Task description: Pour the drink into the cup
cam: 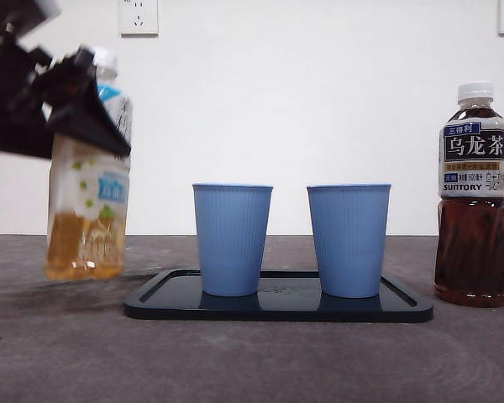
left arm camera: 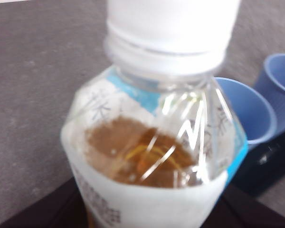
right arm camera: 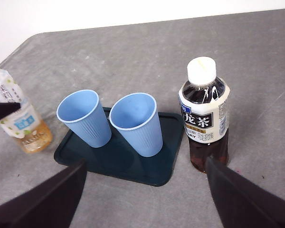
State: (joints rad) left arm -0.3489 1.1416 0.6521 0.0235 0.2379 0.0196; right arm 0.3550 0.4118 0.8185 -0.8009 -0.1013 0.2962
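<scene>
Pale tea bottle: white cap on, amber liquid filling roughly the lower third, label white with blue and green print. It is off the tabletop, nearly upright, to the side of the dark tray, nearest one blue cup. Both blue cups stand upright on the tray, side by side and not touching; second cup is on the side nearer the dark oolong bottle. Both cups look empty in the right wrist view. Oolong bottle stands capped on the tabletop beyond the tray, nearly full.

Left claw is clamped around the pale tea bottle's upper body. Right claw hangs in front of the tray, jaws spread wide, holding nothing.
</scene>
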